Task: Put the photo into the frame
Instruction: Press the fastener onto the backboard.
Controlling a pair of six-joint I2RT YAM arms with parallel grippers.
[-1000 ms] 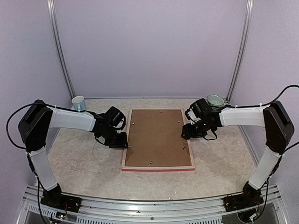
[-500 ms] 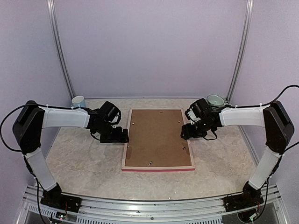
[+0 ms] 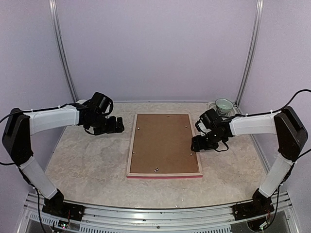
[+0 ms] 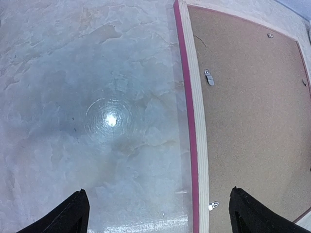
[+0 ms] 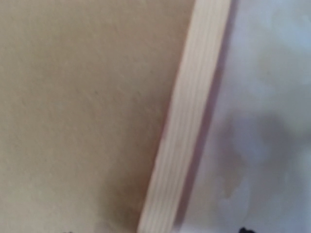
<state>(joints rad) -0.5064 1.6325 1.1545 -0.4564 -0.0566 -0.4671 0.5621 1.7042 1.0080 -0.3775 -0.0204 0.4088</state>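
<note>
The frame (image 3: pixel 164 174) lies face down in the middle of the table, pale wood back up and its pink edge towards me. A plain brown backing board (image 3: pixel 163 141) fills it, held by small metal clips (image 4: pixel 209 76). The photo is hidden. My left gripper (image 3: pixel 114 125) hangs open to the left of the frame, apart from it. In the left wrist view its fingertips (image 4: pixel 73 216) stand wide, with the pink and wood left rail (image 4: pixel 194 126) between them and nothing held. My right gripper (image 3: pixel 198 144) hovers low over the right rail (image 5: pixel 189 111), open, its tips just showing at the bottom of a blurred close view.
A greenish glass bowl (image 3: pixel 223 103) stands at the back right corner. A light's reflection shines on the marbled tabletop (image 3: pixel 87 165) beside the frame's left rail. Lilac walls with metal rails close in the back and sides.
My left gripper let go of the frame's left rail, opened wide and drew back to the far left. My right gripper opened further and shifted slightly towards me along the right rail.
</note>
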